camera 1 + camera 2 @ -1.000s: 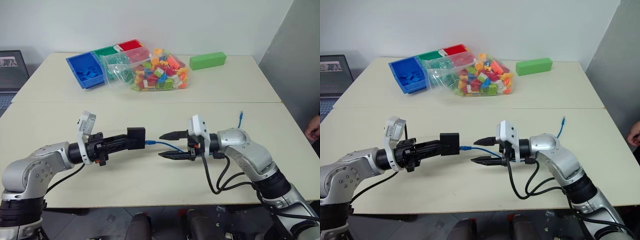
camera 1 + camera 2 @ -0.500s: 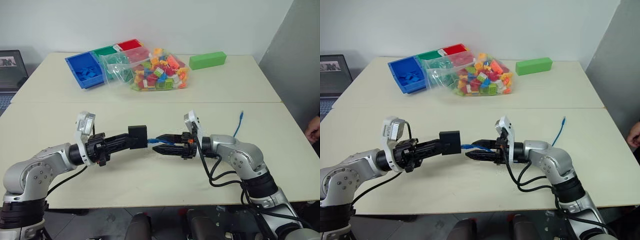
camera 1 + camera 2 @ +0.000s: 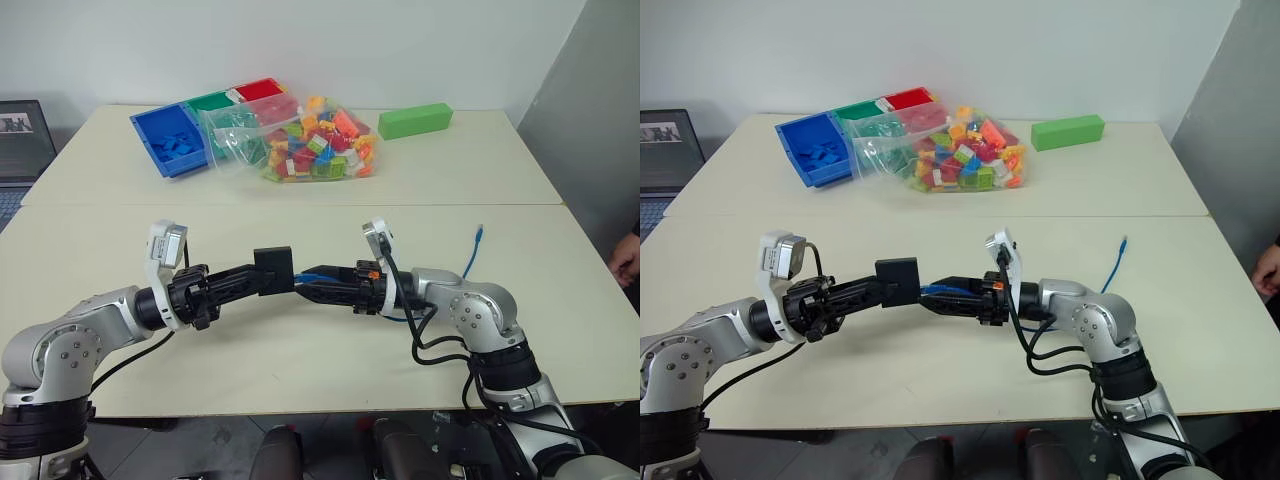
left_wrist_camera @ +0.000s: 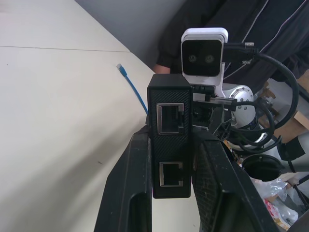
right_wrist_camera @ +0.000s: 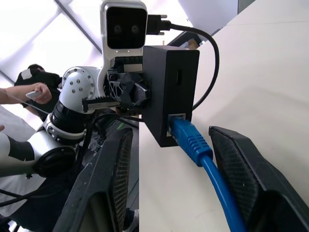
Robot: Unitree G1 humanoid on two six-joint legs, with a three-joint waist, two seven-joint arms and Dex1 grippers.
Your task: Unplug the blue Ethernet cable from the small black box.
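My left gripper (image 3: 262,278) is shut on the small black box (image 3: 272,270) and holds it above the table, with the box pinched edge-on between its fingers (image 4: 137,188). The blue Ethernet cable (image 5: 189,139) is plugged into the box's side port. It runs back between the two fingers of my right gripper (image 3: 312,284), and its free end (image 3: 479,236) lies on the table. The right gripper is open, with a finger (image 5: 241,169) on each side of the plug and a gap to the cable. Its tips are close to the box.
At the back of the table are blue, green and red bins (image 3: 172,140), a clear bag of colourful bricks (image 3: 312,140) and a green block (image 3: 415,121). A laptop (image 3: 20,140) sits at the far left. A person's hand (image 3: 628,258) is at the right edge.
My right gripper has moved left to the box and rolled, so its fingers now straddle the blue plug. The left gripper has kept the box in place.
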